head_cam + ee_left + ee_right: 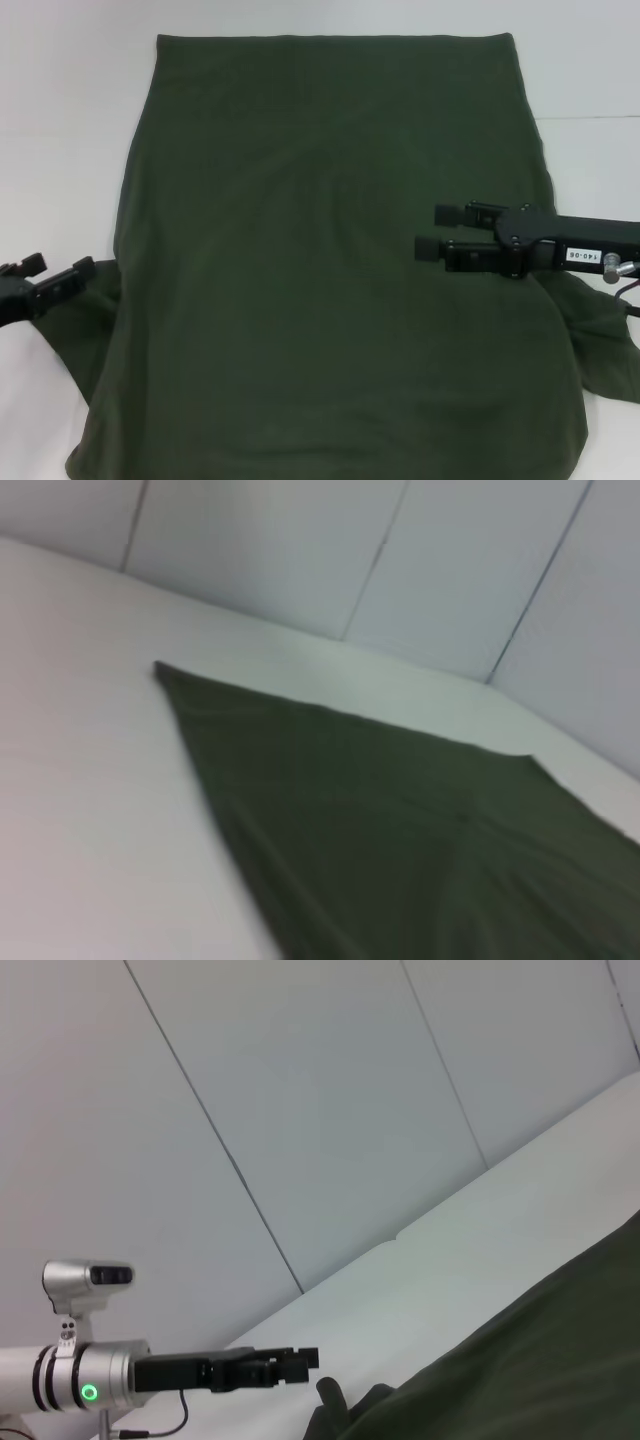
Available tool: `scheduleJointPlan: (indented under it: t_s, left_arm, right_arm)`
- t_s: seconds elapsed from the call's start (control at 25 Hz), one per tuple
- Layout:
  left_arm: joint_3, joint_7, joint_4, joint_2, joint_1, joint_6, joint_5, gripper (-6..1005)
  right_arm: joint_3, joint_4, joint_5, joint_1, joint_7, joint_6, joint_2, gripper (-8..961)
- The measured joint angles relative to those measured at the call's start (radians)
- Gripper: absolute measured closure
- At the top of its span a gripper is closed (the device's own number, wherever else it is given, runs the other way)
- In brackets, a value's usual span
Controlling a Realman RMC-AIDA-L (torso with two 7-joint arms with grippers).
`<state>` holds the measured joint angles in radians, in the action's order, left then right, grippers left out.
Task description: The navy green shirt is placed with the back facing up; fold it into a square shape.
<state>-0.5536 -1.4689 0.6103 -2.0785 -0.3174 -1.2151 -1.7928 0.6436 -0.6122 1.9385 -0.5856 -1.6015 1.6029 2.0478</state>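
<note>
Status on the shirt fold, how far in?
Barely started. The shirt lies mostly flat on the white table; no clear body fold shows, and sleeve cloth still sticks out at both sides. In hand: left gripper open at the left sleeve edge, right gripper open above the right side, holding nothing. Every fold to a square remains.

— What is seen underneath everything?
— A white table [60, 150] is seen, plain and matte.
— And behind it?
— A pale panelled wall [300, 550] is shown beyond the far edge, divided by thin dark seams [210, 1130] that are set at a slant.
</note>
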Motion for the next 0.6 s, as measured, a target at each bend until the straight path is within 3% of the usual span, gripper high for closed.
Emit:
scheduleJointPlan:
  t_s: [0.6]
  left_arm:
    - [-0.017, 0.014, -0.012, -0.030, -0.011, 0.079, -0.045, 68]
  right_arm:
    - [-0.003, 0.002, 0.000, 0.004, 0.000, 0.000, -0.001, 39]
